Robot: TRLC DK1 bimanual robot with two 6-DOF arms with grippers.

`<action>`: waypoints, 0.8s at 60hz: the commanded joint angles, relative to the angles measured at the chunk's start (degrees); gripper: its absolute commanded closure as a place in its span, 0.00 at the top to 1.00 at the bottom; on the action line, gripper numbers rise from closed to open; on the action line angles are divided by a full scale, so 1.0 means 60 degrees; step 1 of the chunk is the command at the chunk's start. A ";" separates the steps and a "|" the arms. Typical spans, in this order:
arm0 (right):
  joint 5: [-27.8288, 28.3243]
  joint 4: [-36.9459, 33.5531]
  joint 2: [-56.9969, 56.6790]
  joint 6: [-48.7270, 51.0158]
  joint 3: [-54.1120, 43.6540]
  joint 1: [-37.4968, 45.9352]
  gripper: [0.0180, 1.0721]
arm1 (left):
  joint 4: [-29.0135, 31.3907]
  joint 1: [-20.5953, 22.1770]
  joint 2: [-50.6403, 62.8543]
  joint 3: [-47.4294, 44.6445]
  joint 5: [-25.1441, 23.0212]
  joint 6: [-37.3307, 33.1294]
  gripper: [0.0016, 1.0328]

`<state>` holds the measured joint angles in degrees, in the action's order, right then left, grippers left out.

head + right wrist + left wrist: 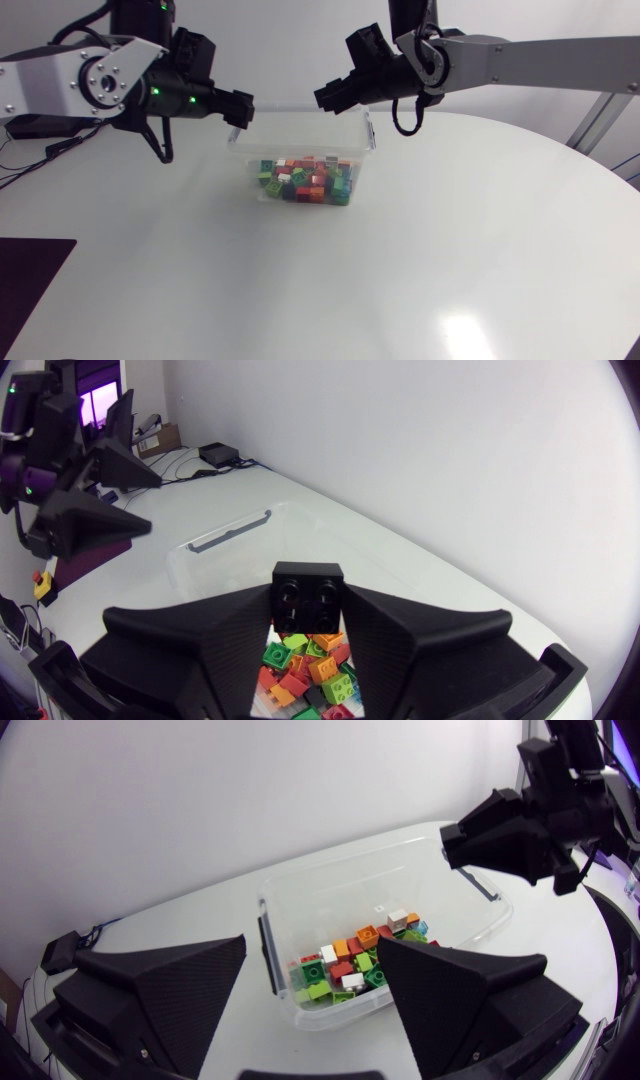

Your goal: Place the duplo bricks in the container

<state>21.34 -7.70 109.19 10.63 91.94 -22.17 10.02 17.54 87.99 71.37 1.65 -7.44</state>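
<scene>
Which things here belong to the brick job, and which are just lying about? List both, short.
Job:
container
coloured bricks inside it
black brick, held by the right gripper
left gripper, open

Lying about:
small black box near the table's edge
cable

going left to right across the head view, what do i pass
left arm → left claw → right claw, holding a black brick → right arm; the container of bricks spans both claws, so it is left out
</scene>
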 commanded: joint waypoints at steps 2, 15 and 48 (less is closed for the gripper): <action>-0.0261 0.0185 0.0289 -0.0220 0.0101 -0.0157 0.90 | -0.0279 -0.0316 -0.0836 -0.0411 0.0135 0.0259 0.92; -0.0994 0.0830 -0.0327 -0.0190 -0.0587 -0.0274 0.95 | -0.0835 -0.0917 -0.2037 -0.1481 0.0340 0.0288 0.95; -0.4524 0.4082 -0.4443 0.0249 -0.4835 0.0224 0.95 | -0.2534 -0.3246 -0.5069 -0.4630 0.0501 0.0054 0.95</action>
<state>-4.78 15.70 84.86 10.83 66.87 -21.76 -3.25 -0.21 59.92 46.57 4.45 -7.16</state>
